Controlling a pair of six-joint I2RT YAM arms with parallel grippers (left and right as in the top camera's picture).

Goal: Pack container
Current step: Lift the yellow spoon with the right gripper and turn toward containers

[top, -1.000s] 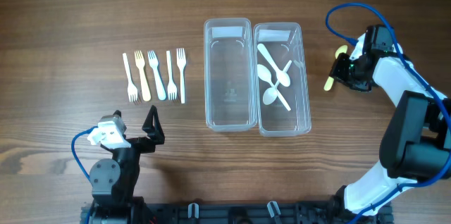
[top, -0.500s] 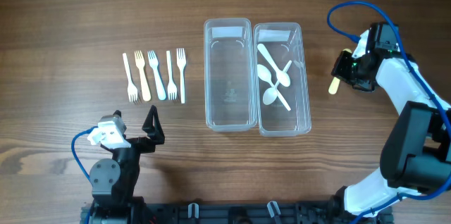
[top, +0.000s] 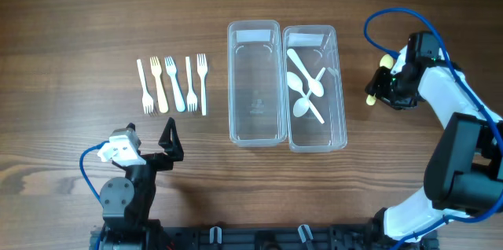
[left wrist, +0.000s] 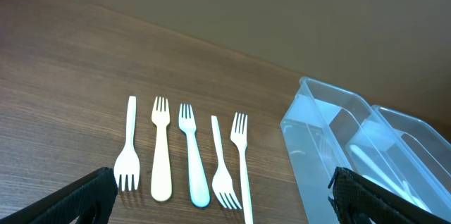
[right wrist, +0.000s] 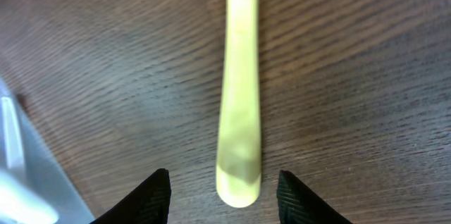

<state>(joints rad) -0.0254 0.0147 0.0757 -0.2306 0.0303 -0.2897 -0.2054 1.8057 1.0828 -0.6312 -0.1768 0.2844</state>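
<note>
Overhead, we count three white spoons (top: 305,86) already in the right-hand container (top: 340,116), while the left-hand container (top: 255,116) touching it holds nothing. Five forks (top: 174,83) lie in a row toward the left edge of the desk (top: 71,14), untouched. Near the right edge, the yellow spoon (right wrist: 239,90) lies flat on the wood. The right gripper (right wrist: 225,196) straddles its handle with jaws parted, not clamped. Our left gripper (left wrist: 225,199) hangs wide and empty. We judge the packing under halfway: one spoon and all the forks are left.

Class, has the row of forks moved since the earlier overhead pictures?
No. The forks keep the same gap left of the empty container.
</note>
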